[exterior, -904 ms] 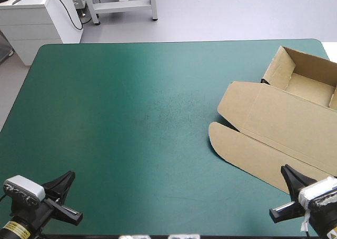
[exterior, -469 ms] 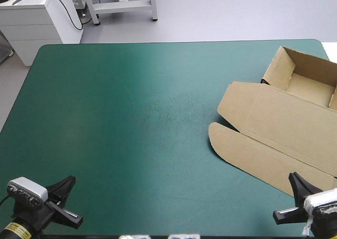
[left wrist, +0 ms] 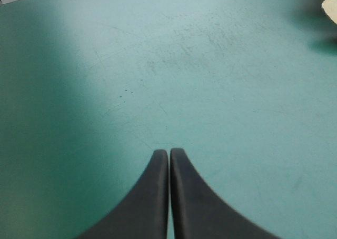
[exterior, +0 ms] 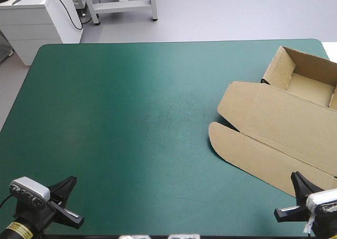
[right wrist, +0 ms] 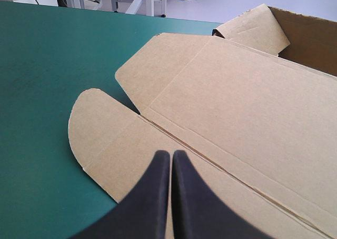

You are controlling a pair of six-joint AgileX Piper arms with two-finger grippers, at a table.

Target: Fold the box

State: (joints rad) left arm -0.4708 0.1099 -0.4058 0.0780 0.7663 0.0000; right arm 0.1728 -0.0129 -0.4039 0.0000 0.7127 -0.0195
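The teal-green cover [exterior: 131, 118] took up most of the table, with one box [exterior: 274, 144] on its right side and two grippers at the near edge. The left gripper [exterior: 71, 180] sat at the near left corner, its black fingers [left wrist: 152, 197] pressed together into one point and holding nothing, with the box well apart from it across the table. The right gripper [exterior: 295, 175] sat at the near right corner, its fingers likewise closed on each other and empty; the near edge of the box's lid [exterior: 284, 112] lay just under and ahead of its tip, though whether they touched could not be told. The box was brown board, partly made up: an open tray [exterior: 279, 68] with raised walls stood at the far right, running off the table's right edge in the high view. The lid lay flat from it toward the near left. A rounded flap [exterior: 224, 139] lay flat at the lid's near left end, and creases ran along the board.
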